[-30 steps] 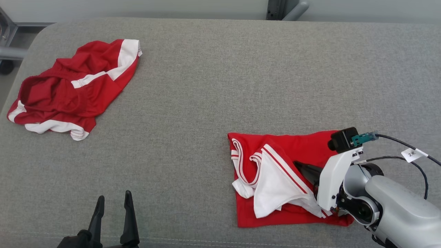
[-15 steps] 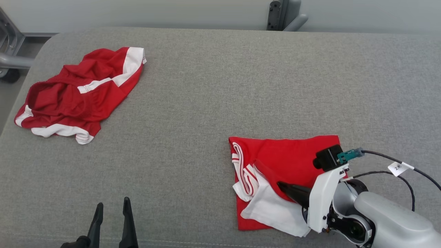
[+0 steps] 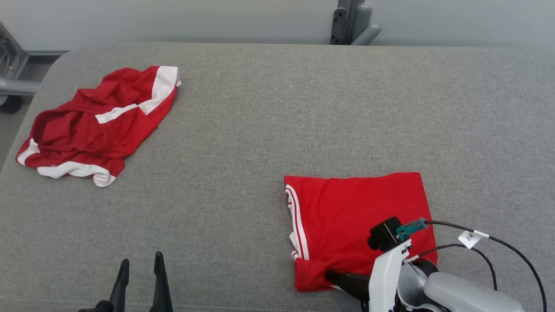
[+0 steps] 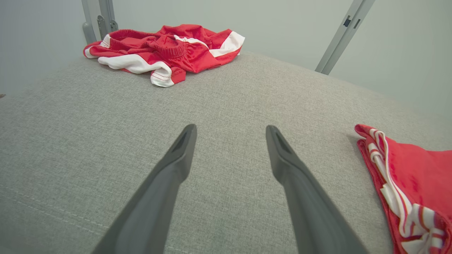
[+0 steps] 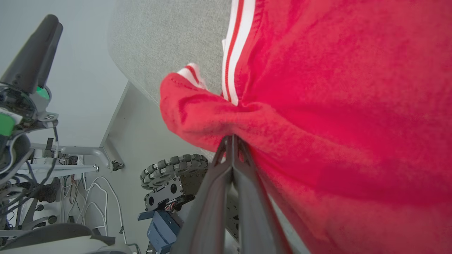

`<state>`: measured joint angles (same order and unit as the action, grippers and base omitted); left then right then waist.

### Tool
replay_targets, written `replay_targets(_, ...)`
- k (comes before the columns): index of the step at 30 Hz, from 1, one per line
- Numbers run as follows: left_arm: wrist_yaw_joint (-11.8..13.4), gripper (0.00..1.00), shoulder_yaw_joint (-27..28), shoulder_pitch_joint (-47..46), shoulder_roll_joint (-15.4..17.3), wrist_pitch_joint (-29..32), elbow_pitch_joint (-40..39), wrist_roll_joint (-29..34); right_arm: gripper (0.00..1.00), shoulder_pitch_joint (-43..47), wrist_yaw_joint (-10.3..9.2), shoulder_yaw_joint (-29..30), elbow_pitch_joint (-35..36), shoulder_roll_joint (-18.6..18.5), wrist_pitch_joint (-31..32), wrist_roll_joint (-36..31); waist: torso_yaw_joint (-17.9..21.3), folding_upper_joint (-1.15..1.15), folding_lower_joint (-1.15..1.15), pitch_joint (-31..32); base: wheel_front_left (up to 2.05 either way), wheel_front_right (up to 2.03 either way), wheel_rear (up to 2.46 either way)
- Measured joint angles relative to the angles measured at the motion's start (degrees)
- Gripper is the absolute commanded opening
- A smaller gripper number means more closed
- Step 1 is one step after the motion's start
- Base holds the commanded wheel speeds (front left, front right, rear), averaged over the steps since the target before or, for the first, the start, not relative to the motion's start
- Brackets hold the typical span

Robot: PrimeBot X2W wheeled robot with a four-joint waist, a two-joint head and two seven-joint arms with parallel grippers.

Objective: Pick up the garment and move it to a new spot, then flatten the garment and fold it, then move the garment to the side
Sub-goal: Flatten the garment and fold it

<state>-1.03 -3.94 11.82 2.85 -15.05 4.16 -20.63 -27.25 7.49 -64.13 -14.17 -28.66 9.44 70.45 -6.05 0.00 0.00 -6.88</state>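
The garment (image 3: pixel 360 208), red with white stripes along its left edge, lies as a folded rectangle on the grey table (image 3: pixel 277 108) at the near right. My right gripper (image 3: pixel 333 276) is at its near left corner, shut on the red cloth. The right wrist view shows the pinched fabric (image 5: pixel 317 106) bunched at the closed tips of that gripper (image 5: pixel 231 139). Over bare table at the near left, my left gripper (image 3: pixel 141 266) stands open and holds nothing. In the left wrist view, that gripper (image 4: pixel 229 132) points across the table, with the garment's striped edge (image 4: pixel 399 183) off to the right.
A second red and white garment (image 3: pixel 95 125) lies crumpled at the far left, also seen in the left wrist view (image 4: pixel 166 49). The table's front edge runs close under both grippers. A grey metal post (image 3: pixel 349 21) stands behind the table.
My right gripper has pulled a red layer toward the table's near edge, covering the white flap; the garment now lies as a flat red rectangle. The head camera shifted slightly. The left gripper stayed.
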Motion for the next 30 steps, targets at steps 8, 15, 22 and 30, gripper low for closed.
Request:
replay_targets(8, 0.1, 1.00, -0.2, 0.5, 0.0, 0.0, 0.0, -0.2, 0.00, 0.0, 0.00, -3.1, -1.2, -0.2, -1.5, -0.2, 0.3, 0.00, 0.00, 0.8, 0.00, 0.00, 0.00)
replay_targets(15, 0.5, 1.00, 0.1, 1.6, 0.0, 0.0, -0.1, -0.3, 0.00, 0.0, 0.00, -4.3, -0.8, -2.0, -5.2, -2.4, 0.6, 0.00, 0.00, 2.1, 0.00, 0.00, 0.00)
replay_targets(22, 0.5, 1.00, 0.4, 2.8, 0.0, 0.0, -0.1, -0.5, 0.00, 2.3, 0.00, -2.0, 0.1, -4.1, -11.9, -5.0, 1.1, 0.00, 0.00, 4.1, 0.00, 0.00, 0.00)
replay_targets(30, 0.8, 1.00, 1.4, 4.6, 0.0, 0.0, -1.1, -0.6, 0.00, 6.2, 0.01, 9.6, -5.6, -5.8, -23.1, -13.7, 2.2, 0.00, 0.00, 6.1, 0.00, 0.00, 0.00)
